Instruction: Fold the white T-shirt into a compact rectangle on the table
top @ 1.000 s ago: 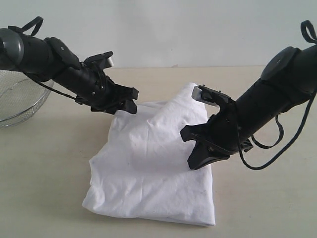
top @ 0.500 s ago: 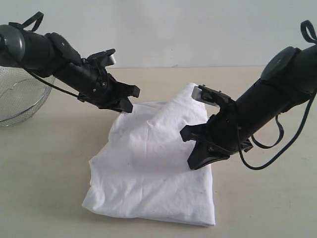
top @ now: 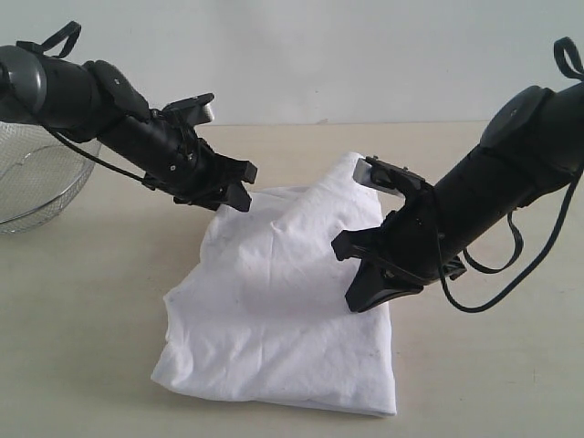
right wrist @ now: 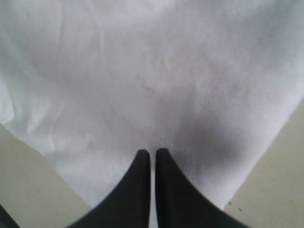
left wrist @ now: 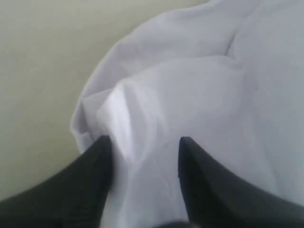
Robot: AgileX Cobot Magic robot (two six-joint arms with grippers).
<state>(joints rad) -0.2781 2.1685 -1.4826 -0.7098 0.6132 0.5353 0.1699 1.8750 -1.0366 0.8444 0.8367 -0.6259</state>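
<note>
Soft even light, faint shadows; wrist views blur the white T-shirt (left wrist: 199, 95).

The white T-shirt (top: 283, 310) lies at the centre of the table (top: 82, 347), with the wire basket (top: 32, 182) standing well apart at its ten o'clock, against the exterior view's left edge. My left gripper (top: 235, 190) hangs over the shirt's eleven o'clock corner, cloth lying beneath and between my fingers (left wrist: 97, 156). My right gripper (top: 370, 294) sits over the shirt just inside its three o'clock edge, a far corner of cloth rising behind it at one o'clock.
</note>
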